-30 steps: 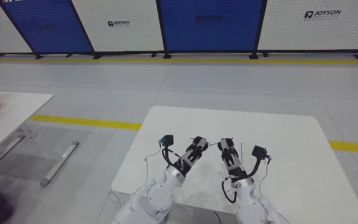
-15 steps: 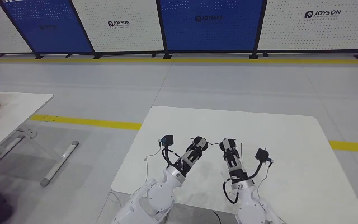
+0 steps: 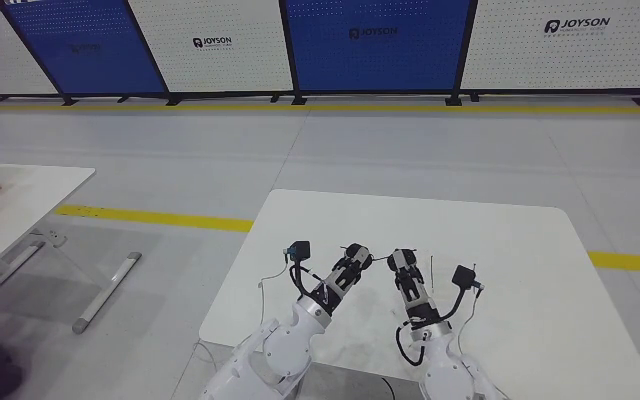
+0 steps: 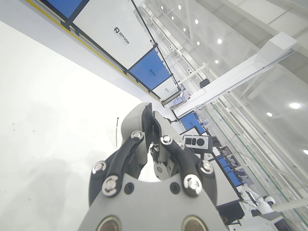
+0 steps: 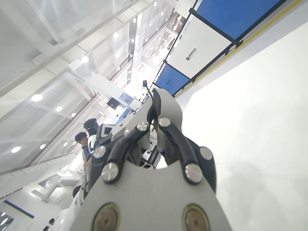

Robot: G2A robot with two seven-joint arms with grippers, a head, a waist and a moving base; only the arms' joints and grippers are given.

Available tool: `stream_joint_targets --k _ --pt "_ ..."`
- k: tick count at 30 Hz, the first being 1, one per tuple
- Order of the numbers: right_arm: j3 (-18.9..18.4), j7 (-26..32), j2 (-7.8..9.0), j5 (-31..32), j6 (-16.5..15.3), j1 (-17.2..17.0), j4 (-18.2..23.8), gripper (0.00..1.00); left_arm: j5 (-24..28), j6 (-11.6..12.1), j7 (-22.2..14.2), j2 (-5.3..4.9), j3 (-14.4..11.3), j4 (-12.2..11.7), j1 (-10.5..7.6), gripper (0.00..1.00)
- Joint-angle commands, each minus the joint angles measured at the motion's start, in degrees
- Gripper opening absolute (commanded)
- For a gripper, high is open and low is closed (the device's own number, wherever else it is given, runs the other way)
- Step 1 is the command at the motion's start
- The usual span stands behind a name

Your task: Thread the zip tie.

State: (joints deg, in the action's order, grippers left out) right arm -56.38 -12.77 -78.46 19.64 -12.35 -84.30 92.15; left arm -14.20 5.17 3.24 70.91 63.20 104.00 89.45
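left gripper [image 4: 151, 111] pinching zip tie [image 5: 145, 84] | right gripper [image 5: 154, 94] pinching it too, edged toward left

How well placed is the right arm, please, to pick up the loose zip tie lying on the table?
Probably not yet: the right gripper has its jaws shut on the same zip tie as the left gripper, leaving no free grip. The loose zip tie lies close by on the table, nothing between.

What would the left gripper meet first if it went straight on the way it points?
The way looks free: the left gripper aims obliquely past the right gripper, over the table. Height is unclear, so they might brush.
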Motion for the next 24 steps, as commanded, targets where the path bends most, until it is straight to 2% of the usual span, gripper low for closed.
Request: stream_joint_targets --k 1,5,24 --pt "-0.4 -0.5 -0.02 0.2 -0.2 -0.3 0.3 0.00 0.0 0.0 0.0 0.00 0.0 0.0 0.00 0.00" --pt "-0.5 -2.0 -0.15 1.6 -0.5 -1.0 0.6 0.00 0.0 0.0 0.0 0.00 0.0 0.0 0.00 0.00" --pt "-0.8 -0.6 -0.81 3.3 0.1 -1.0 0.4 0.00 0.4 -0.1 0.3 0.19 -0.2 -0.3 -0.42 0.00"
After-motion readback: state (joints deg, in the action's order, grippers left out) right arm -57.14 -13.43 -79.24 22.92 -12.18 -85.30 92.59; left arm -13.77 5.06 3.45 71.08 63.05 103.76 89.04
